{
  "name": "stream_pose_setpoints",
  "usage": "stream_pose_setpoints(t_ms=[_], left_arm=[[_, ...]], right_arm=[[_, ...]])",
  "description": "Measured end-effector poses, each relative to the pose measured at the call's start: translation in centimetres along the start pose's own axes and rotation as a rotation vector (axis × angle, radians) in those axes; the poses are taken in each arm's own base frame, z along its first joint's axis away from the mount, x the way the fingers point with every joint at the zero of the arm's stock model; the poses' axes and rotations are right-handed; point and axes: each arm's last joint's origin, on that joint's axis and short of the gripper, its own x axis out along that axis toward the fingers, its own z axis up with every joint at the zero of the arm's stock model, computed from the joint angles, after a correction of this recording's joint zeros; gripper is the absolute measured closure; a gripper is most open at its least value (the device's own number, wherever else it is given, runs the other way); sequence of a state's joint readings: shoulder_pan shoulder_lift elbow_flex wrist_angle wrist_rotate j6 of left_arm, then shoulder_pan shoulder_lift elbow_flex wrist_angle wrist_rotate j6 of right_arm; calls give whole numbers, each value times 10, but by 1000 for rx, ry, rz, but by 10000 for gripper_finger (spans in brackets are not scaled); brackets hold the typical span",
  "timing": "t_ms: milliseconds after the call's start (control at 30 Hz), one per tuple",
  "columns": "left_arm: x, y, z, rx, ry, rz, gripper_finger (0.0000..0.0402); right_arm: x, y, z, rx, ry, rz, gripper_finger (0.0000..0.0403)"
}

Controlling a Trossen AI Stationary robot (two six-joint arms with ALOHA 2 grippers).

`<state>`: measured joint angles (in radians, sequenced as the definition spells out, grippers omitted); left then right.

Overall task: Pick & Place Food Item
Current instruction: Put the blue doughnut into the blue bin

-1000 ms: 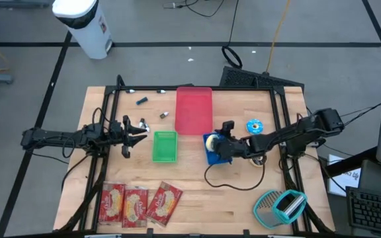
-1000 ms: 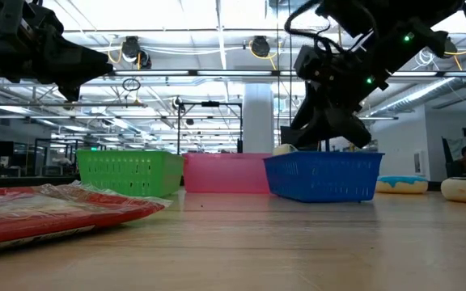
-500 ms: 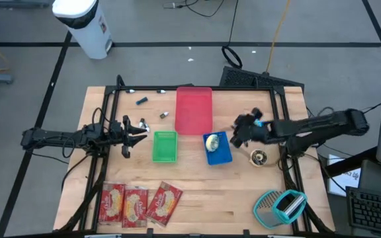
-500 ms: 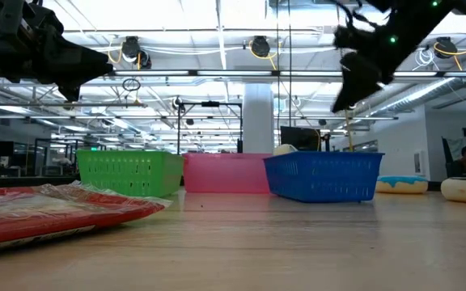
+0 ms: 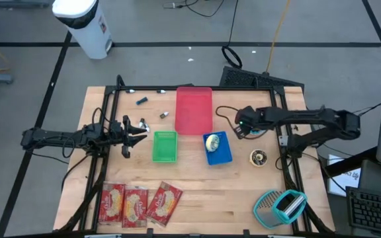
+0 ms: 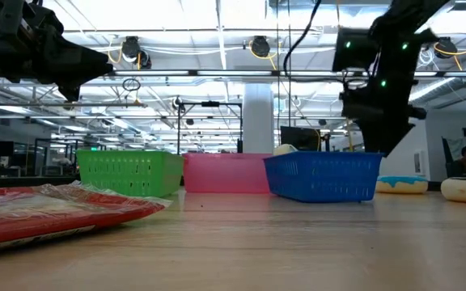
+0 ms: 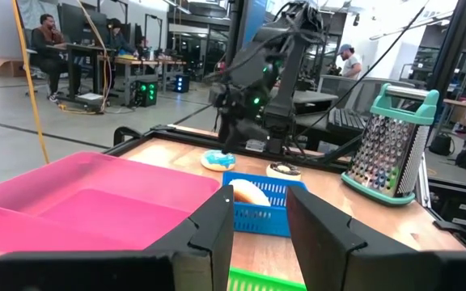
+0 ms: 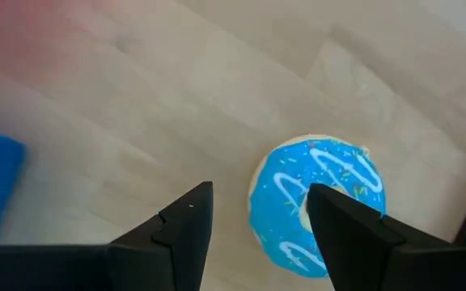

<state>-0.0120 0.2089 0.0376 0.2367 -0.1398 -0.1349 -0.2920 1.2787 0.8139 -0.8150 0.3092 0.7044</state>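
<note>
Two dark jointed arms, black cables along them, green lights, blocky black jaws

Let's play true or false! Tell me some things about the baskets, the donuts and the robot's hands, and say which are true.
1. The blue basket holds a pale donut. True.
2. The green basket holds a donut. False: nothing shows inside it.
3. The right gripper is open above the blue-iced donut. True.
4. The left gripper holds a red packet. False: it is empty; the red packets lie at the table's front edge.
5. The pink tray sits behind the baskets. True.
</note>
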Motion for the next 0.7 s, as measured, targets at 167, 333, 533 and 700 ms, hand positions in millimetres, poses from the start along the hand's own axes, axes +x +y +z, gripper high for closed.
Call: stream_pose_setpoints(t_ms=[167, 333, 533, 700], left_arm=[[0, 0, 0, 0, 0, 0, 286], [0, 0, 0, 0, 0, 0, 286], [0, 0, 0, 0, 0, 0, 286], [0, 0, 0, 0, 0, 0, 286]], right_arm=[[21, 6, 0, -32, 80, -69, 209], [35, 10, -2, -52, 134, -114, 209], [41, 10, -5, -71, 174, -153, 209], [42, 9, -5, -80, 168, -185, 238]])
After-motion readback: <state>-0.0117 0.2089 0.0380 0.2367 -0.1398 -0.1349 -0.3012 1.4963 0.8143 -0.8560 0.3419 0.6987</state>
